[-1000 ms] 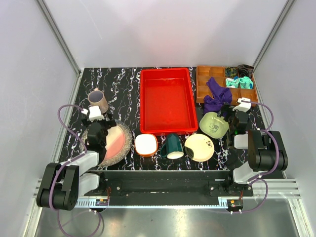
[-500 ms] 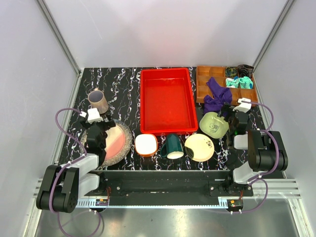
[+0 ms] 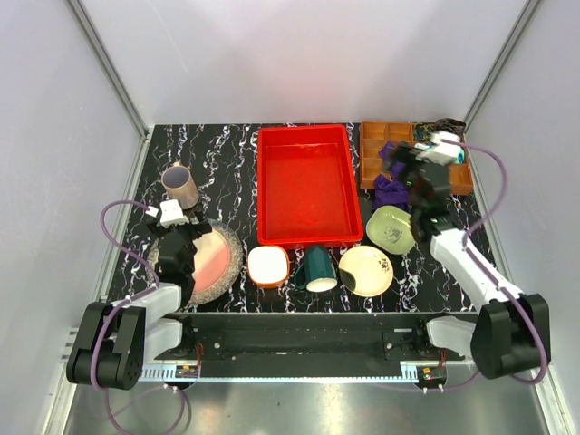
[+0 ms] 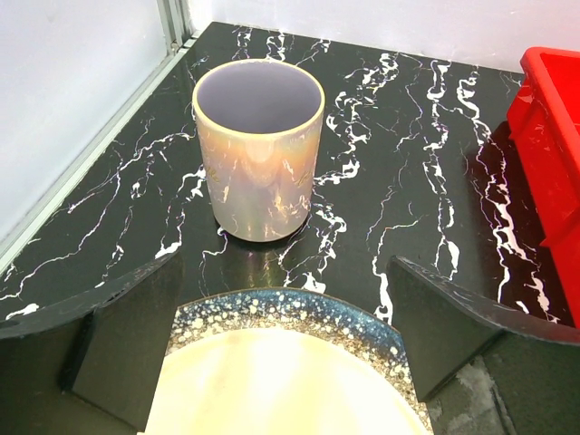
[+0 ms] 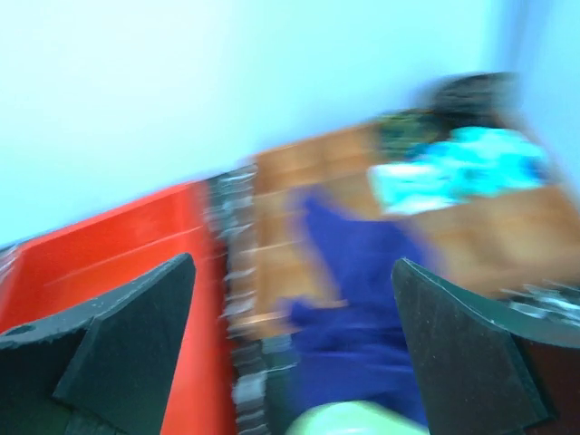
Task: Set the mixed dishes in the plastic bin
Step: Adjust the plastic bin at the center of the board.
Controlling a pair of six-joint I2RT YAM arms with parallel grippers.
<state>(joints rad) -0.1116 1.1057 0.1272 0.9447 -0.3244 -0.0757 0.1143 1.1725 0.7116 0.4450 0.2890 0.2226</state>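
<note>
Mixed dishes: seven pieces, all set on the black marbled table and none inside the plastic bin.

- Left gripper: jaws spread wide, nothing held. It is positioned over the near-left stack, where the pink-cream plate is laid on the speckled grey plate. The mauve cup is stood upright just beyond.
- Right gripper: jaws wide, nothing held. It is positioned far right above the purple cloth and brown tray; its wrist view is blurred.
- Light green bowl: placed near the purple cloth, on its near side.
- Orange-white bowl, dark green mug (on its side) and pale yellow plate: ranged in a row along the bin's near edge.
</note>
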